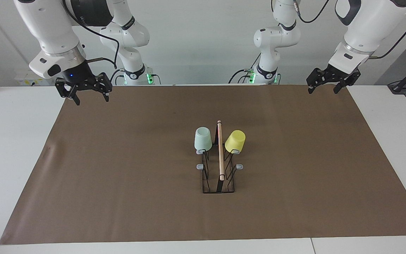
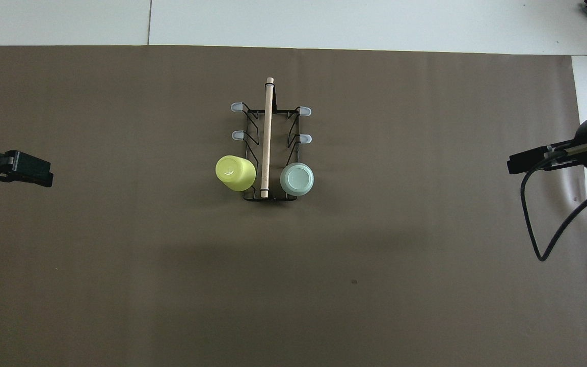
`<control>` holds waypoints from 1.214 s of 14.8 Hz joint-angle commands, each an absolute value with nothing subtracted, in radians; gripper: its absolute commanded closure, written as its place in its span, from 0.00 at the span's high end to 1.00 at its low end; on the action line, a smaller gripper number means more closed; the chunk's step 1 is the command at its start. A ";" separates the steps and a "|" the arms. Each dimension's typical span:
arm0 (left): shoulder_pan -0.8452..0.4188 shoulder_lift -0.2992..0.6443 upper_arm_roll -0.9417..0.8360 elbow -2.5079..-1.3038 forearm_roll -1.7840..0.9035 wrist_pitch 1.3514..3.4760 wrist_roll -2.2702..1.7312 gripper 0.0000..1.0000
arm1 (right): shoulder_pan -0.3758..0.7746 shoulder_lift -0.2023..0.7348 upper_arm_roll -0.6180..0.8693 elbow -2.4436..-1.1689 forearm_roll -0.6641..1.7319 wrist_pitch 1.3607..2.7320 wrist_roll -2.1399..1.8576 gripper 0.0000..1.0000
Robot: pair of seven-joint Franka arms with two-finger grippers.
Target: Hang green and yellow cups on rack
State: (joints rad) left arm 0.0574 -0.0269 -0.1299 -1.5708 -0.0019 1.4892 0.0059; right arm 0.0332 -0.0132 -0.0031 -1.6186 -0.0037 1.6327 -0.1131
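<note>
Green cup (image 1: 203,139) and yellow cup (image 1: 235,141): both sit upside down on the rack (image 1: 219,176), each on the prong of its side nearest the robots, green toward the right arm's end of the bench (image 1: 12,148), yellow toward the left arm's end. Yellow cup leans outward, away from the wooden rod handle (image 1: 220,151); green cup stands close to upright. Judged as thin plain plastic: light, fairly stiff but likely to flex if squeezed hard, smooth and somewhat slippery, not fragile. No handles, so the hold would be across the tapered wall, near the closed base that faces up, lifting straight off the prong before any sideways move; the taper may let a cup slide out of a loose pinch. The wire rack looks light too and could shift or tip if a cup snags. Count: one green cup, one yellow cup, one rack, one rod, six grey-tipped prongs, of which four are bare. By how things lie, both cups look hung. Left claw (image 1: 324,85) hangs over the brown mat (image 1: 118,176) edge at its own end, fingers spread, holding nothing. Right claw (image 1: 91,94) over the mat edge at its end, fingers apart, empty. Right arm waits, left arm moves.
</note>
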 commanded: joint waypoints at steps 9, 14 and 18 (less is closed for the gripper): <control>0.060 -0.044 -0.127 -1.557 -0.029 1.457 0.020 1.00 | 0.032 -0.002 0.000 -1.603 -0.020 1.643 -0.106 1.00; 0.058 -0.048 -0.130 -1.568 -0.029 1.508 0.021 1.00 | 0.032 -0.002 0.000 -1.603 -0.018 1.643 -0.104 1.00; 0.057 -0.049 -0.132 -1.575 -0.031 1.511 0.020 1.00 | 0.032 -0.002 0.000 -1.603 -0.018 1.643 -0.106 1.00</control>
